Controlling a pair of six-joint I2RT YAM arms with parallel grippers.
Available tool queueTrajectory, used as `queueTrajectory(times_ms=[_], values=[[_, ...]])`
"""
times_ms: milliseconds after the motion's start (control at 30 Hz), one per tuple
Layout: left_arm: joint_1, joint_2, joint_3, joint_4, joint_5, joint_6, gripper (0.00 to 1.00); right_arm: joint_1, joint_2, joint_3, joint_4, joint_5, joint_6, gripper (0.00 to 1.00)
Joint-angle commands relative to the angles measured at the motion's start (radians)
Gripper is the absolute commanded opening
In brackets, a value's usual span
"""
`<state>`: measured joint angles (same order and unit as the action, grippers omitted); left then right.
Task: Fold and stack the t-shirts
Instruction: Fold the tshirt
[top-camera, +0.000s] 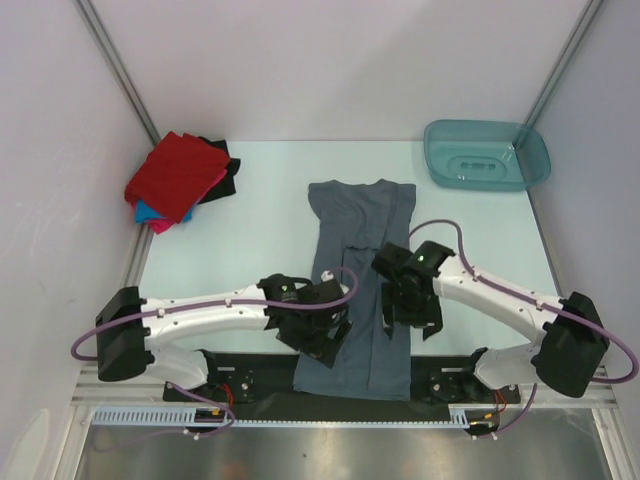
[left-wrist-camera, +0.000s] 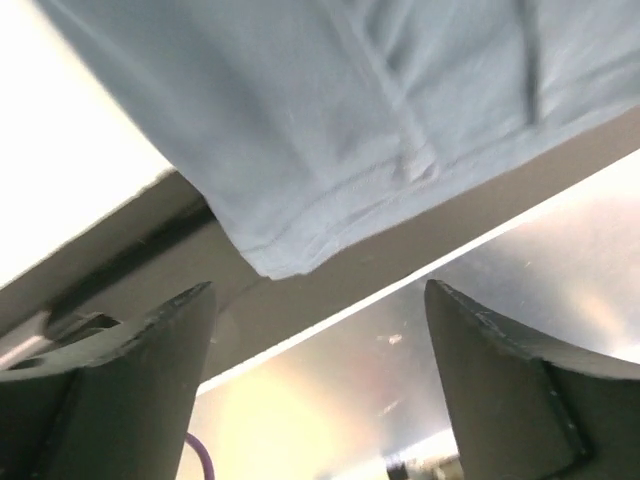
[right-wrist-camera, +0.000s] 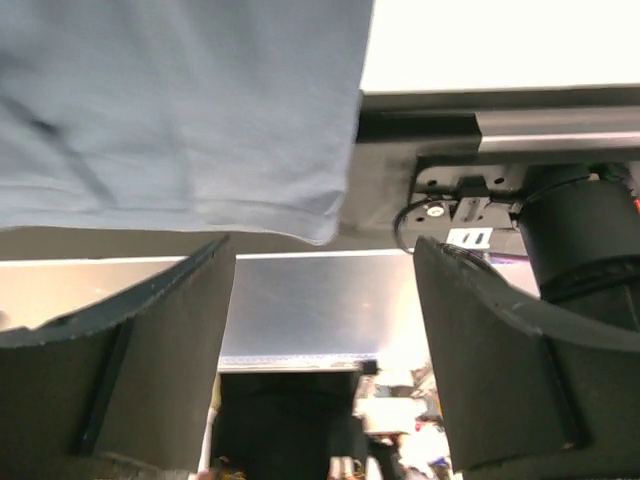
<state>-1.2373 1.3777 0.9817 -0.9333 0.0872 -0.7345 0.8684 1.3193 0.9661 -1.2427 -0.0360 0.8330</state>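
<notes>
A slate grey-blue t-shirt (top-camera: 358, 280) lies lengthwise in the middle of the table, its sides folded in and its hem at the near edge. My left gripper (top-camera: 325, 340) hovers over its near left edge and my right gripper (top-camera: 405, 310) over its near right edge. In the left wrist view the left gripper (left-wrist-camera: 320, 380) is open and empty, below the shirt's hem corner (left-wrist-camera: 300, 150). The right gripper (right-wrist-camera: 325, 350) is likewise open, with the other hem corner (right-wrist-camera: 180, 110) above its fingers. A pile of folded t-shirts (top-camera: 180, 175), red on top of blue, pink and black, sits at the back left.
A teal plastic tub (top-camera: 487, 155) stands at the back right. White walls with metal posts close in both sides. A black rail (top-camera: 250, 375) runs along the near table edge, and the right arm's base (right-wrist-camera: 580, 240) stands just right of the shirt's hem.
</notes>
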Motion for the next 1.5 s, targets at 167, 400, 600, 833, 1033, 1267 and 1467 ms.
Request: queueTrajectory(times_ms=[167, 400, 600, 833, 1033, 1267, 1467], values=[[0.188, 0.075, 0.277, 0.016, -0.198, 0.153, 0.98, -0.19, 0.156, 0.246, 0.127, 0.196, -0.101, 0.78], [0.451, 0.318, 0.42, 0.246, -0.141, 0.291, 0.97, -0.342, 0.477, 0.449, 0.319, 0.18, -0.231, 0.77], [0.522, 0.601, 0.706, 0.258, -0.107, 0.412, 0.92, -0.39, 0.741, 0.707, 0.322, 0.194, -0.276, 0.73], [0.617, 0.754, 0.916, 0.274, -0.017, 0.426, 0.93, -0.476, 0.889, 0.89, 0.318, 0.186, -0.305, 0.72], [0.699, 0.814, 0.972, 0.31, 0.026, 0.415, 0.93, -0.491, 0.986, 1.007, 0.284, 0.217, -0.341, 0.73], [0.746, 0.965, 1.078, 0.321, 0.121, 0.389, 0.93, -0.514, 1.058, 1.022, 0.276, 0.249, -0.319, 0.73], [0.756, 1.069, 1.138, 0.334, 0.178, 0.363, 0.93, -0.514, 1.025, 1.013, 0.273, 0.272, -0.324, 0.73]])
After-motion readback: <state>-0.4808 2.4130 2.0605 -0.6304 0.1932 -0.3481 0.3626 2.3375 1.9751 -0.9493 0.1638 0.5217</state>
